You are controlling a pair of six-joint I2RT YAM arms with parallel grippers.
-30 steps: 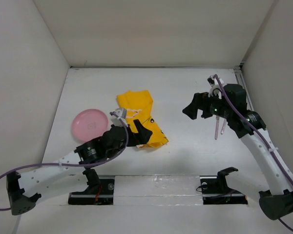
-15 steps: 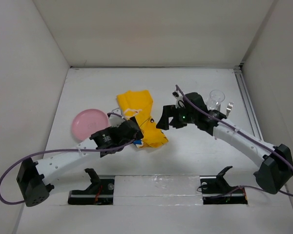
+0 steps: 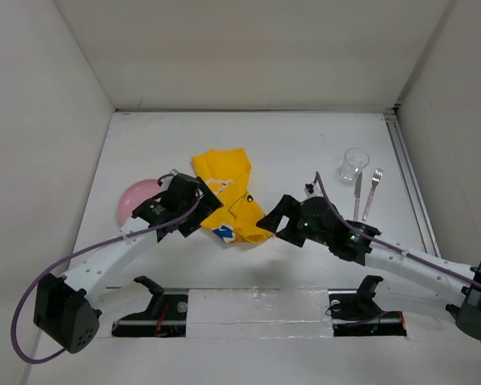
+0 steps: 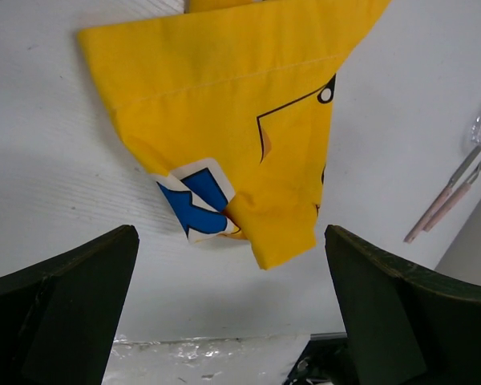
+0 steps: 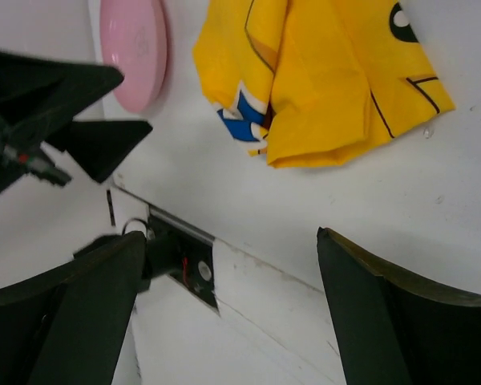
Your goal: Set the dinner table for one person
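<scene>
At the near edge of the table (image 3: 305, 273), your two arms are bolted and reach inward toward the middle. Your left gripper (image 3: 199, 211) sits at the left edge of the yellow cloth (image 3: 228, 188), fingers spread wide with nothing between them. Your right gripper (image 3: 271, 216) is just off the cloth's near right corner, also spread and empty. In both wrist views the cloth lies ahead of the fingers, not inside them. The cloth is crumpled and folded over itself, with a blue-and-white patch (image 3: 223, 233) at its near edge. Left of it, the pink plate (image 3: 135, 198) is partly hidden behind your left arm. Farther right, well apart from the cloth, the knife (image 3: 357, 195) and fork (image 3: 373, 191) lie side by side, with the glass (image 3: 354, 164) upright just beyond them. The table runs on bare to white walls on three sides.
</scene>
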